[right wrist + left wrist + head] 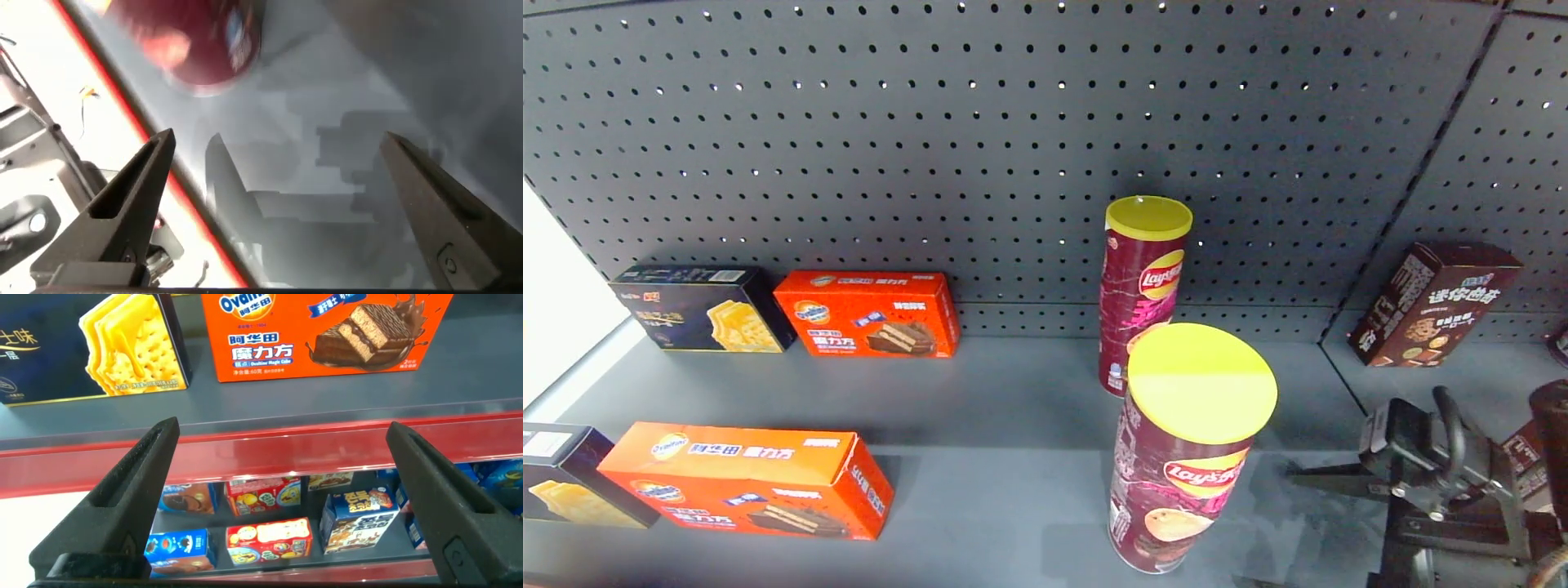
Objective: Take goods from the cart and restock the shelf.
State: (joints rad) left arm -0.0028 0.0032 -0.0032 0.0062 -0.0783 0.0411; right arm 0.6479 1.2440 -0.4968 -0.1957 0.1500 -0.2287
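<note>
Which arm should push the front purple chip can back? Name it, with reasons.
Probably right. The right gripper, fingers open, is over the grey shelf beside the front purple cylindrical can with the yellow lid. The left gripper is outside the shelf's red edge, facing the orange cardboard box, far from that can.

Just above bottom edge of head view: base of near chip can [1184,490]. Hidden behind the near can's yellow lid [1201,384]: lower front of rear chip can [1143,278]. Cut by left edge: dark cracker box [560,482], front row. Clipped at far right edge: dark rounded item [1560,343], unidentifiable. Blurred and cropped in right wrist view: red can [208,41]; unclear which of two. Partly masked behind red shelf rail [270,453] in left wrist view: small packs [270,539] on lower shelf, contents too small to tell.
</note>
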